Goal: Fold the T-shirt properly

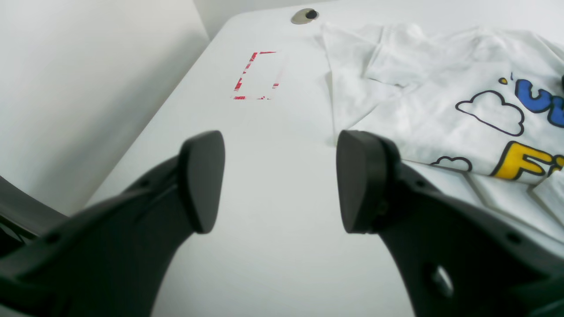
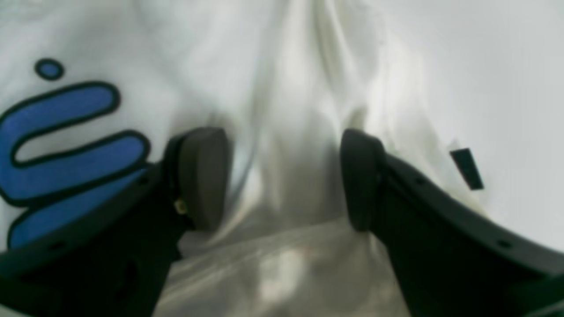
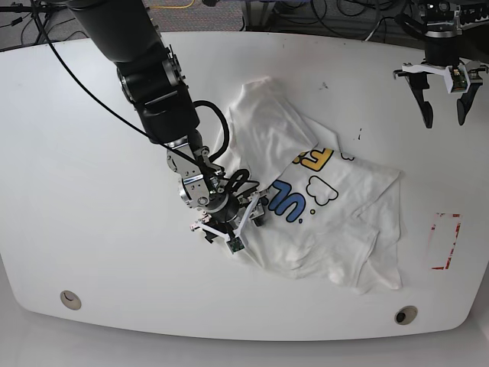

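T-shirt [image 3: 321, 206] lies crumpled at centre of bench [image 3: 92, 252]. Right pincer [image 3: 227, 222] wide, low over a ridge w/ nothing held; left pincer [image 3: 442, 86] wide, upper right. Risk: closing here may bunch several layers, skewing the fold.

t-shirt [image 3: 321, 214] lies mid-table [image 3: 92, 229]; right end effector [image 3: 229, 227] on its left edge, left end effector [image 3: 443, 99] far right.
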You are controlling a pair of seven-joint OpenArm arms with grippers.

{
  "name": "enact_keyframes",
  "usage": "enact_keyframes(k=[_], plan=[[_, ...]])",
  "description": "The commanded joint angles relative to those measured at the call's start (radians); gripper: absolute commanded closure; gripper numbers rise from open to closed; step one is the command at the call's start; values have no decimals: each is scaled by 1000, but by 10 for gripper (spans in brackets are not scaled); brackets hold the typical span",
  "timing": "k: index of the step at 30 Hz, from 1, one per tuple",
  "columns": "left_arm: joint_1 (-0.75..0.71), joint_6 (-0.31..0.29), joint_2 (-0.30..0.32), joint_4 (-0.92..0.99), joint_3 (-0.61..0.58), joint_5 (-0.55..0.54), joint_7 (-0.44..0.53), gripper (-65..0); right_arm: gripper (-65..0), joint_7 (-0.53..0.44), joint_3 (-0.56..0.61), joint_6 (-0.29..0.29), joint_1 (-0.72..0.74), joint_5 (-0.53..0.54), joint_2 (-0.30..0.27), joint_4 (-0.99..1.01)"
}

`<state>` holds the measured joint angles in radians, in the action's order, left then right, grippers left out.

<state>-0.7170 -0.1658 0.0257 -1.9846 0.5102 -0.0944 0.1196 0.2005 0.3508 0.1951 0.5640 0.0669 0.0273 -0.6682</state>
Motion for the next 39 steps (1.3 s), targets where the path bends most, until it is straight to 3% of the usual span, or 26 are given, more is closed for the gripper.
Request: enact_keyframes(k=[1,8,16,18,20,26,34,38,39], plan=[[-5,2,8,-16,3,-10,24,-370,-378,-58,-6,-3,24,-3,8,-1],[-2,1,8,-16,2,-7,25,-372,-366,-75,-7,-7,-6,-8,3,-62],[5,-1,8,-12,2,-9,15,-375,-377,-89,-8,-41,-86,-79,-16,-308],[8,-3,8,-10,0,-9,13,-375,-379,-89,-11,-57,-100,-82,-24,-343],[5,-6,8,-12,2,-10,16,-372,-387,-80,-14,-113,-119,-82,-57,-386],[8,-7,8,-15,3,-8,14,-372,-408,-64,-43,-165,-130,-58,-95,-420],[15,-5,7,-13,2,-4,19,-372,-474,24,-192,-121,-167,-41,-145,-578],[15,-7,8,-13,4,-2,21,-372,-470,54,-223,-102,-181,-37,-155,-618],[16,-8,7,-11,0,-1,21,-373,-441,78,-226,-101,-195,-32,-164,-651]])
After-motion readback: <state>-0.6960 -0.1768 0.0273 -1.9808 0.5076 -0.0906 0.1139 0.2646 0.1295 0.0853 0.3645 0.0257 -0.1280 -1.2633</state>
